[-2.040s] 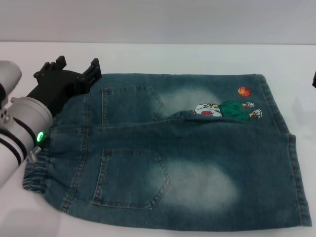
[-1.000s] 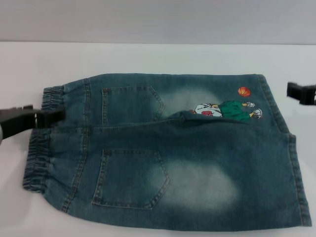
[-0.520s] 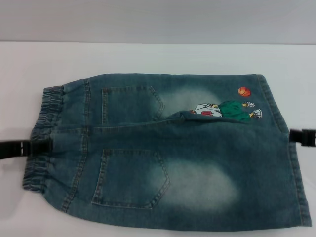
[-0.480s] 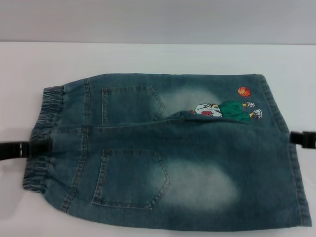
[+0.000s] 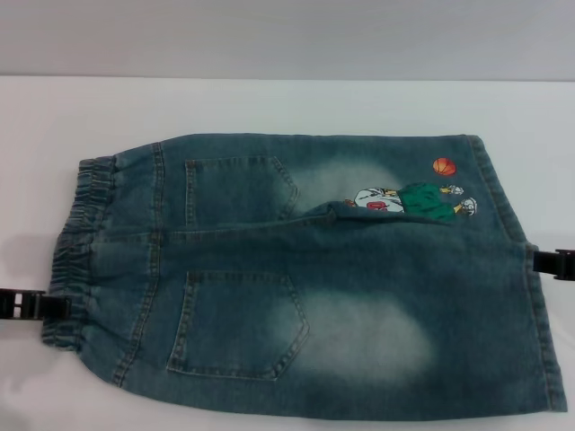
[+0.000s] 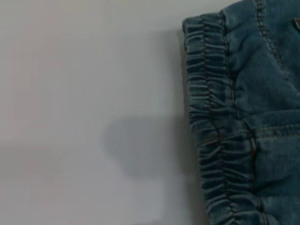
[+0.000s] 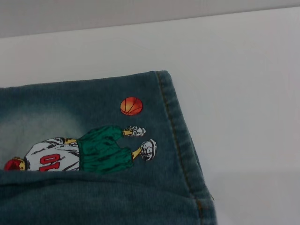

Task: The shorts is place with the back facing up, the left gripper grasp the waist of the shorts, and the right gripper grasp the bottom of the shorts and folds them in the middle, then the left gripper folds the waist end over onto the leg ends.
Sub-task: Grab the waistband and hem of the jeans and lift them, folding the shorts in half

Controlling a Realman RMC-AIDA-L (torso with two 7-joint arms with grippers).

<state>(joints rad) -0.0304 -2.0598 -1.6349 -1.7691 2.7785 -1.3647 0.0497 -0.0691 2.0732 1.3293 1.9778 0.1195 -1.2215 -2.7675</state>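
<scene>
One pair of shorts point(image 5: 305, 269): blue-green faded denim, lying flat on a white table point(image 5: 269, 103), back side up, spread across the middle of the scene.

Waist point(image 5: 76, 251): one gathered elastic band, at the left end, running near to far.

Bottom of the shorts point(image 5: 530, 296): two straight stitched leg hems at the right end, one far, one near, the near one reaching further right.

Back pockets: two, one far point(image 5: 238, 189), one near point(image 5: 238, 323), both toward the waist end.

Print: one cartoon figure point(image 5: 413, 201) in green shorts and one orange ball point(image 5: 443, 166), on the far leg close to its hem.

Left gripper point(image 5: 34, 305): one, seen only as a black tip entering level from the left edge of the head view, its end touching or just beside the near part of the waist. How far its fingers are parted cannot be told; no hold on the cloth can be made out.

Right gripper point(image 5: 555, 263): one, a black tip at the right edge, just beside the hem where the two legs meet. Its opening cannot be told either.

Edges: bare white table lies beyond the waist on the left, beyond the hems on the right, and along the far side. The near edge of the shorts lies close to the bottom of the head view.
</scene>
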